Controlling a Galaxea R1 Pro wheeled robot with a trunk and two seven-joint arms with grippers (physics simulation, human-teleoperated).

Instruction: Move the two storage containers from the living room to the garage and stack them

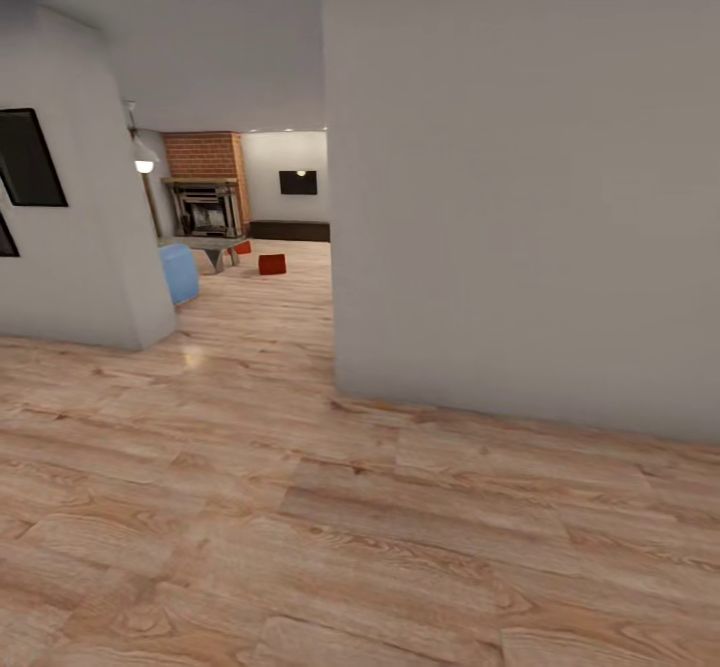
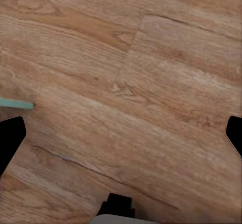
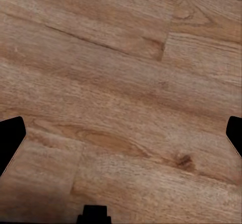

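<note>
Plank flooring (image 1: 300, 547) lay under my left gripper (image 2: 121, 133) and right gripper (image 3: 121, 133), both wide open and empty, while the two storage containers (image 1: 271, 264) sat far ahead at eleven o'clock, nearer my left arm.

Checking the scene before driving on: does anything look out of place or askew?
Two red-orange bins sit loose on the wood floor far down the passage, one in the open, one by the grey low table. Nothing looks spilled or damaged.
</note>
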